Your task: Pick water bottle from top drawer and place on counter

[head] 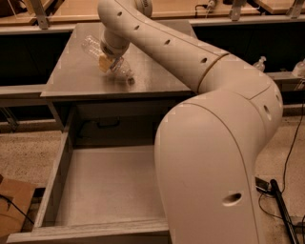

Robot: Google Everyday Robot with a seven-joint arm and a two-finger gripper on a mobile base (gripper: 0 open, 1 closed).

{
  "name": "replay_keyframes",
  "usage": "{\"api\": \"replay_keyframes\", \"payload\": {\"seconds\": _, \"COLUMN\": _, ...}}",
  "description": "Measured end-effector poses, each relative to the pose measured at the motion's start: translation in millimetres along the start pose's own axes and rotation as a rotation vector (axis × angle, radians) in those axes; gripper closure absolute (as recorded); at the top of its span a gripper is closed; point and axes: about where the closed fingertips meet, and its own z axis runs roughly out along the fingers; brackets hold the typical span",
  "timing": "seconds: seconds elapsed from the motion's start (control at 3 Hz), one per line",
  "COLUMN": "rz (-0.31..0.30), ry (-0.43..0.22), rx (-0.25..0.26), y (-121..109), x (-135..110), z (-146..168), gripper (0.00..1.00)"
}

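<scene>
The water bottle (93,46) is a clear crinkled plastic bottle, tilted, its lower end with the cap near the counter (71,76) surface. My gripper (108,61) is over the left half of the grey counter and is opening at the bottle's middle. The bottle's ends stick out up-left and down-right (125,72) of the gripper. The top drawer (57,181) stands pulled out below the counter, its grey floor bare. My large white arm covers the drawer's right part.
A tan wooden surface (71,9) runs behind the counter. A clear pump-top bottle (259,63) stands on a ledge at the right. A cardboard box (12,202) lies on the floor at lower left, cables (281,200) at lower right.
</scene>
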Motion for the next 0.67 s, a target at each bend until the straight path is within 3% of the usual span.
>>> {"api": "replay_keyframes", "payload": {"seconds": 0.33, "rz": 0.02, "ry": -0.034, "rx": -0.014, "y": 4.6, "x": -6.7, "z": -1.4, "gripper": 0.0}}
{"api": "replay_keyframes", "payload": {"seconds": 0.67, "rz": 0.02, "ry": -0.034, "rx": -0.014, "y": 4.6, "x": -6.7, "z": -1.3, "gripper": 0.0}}
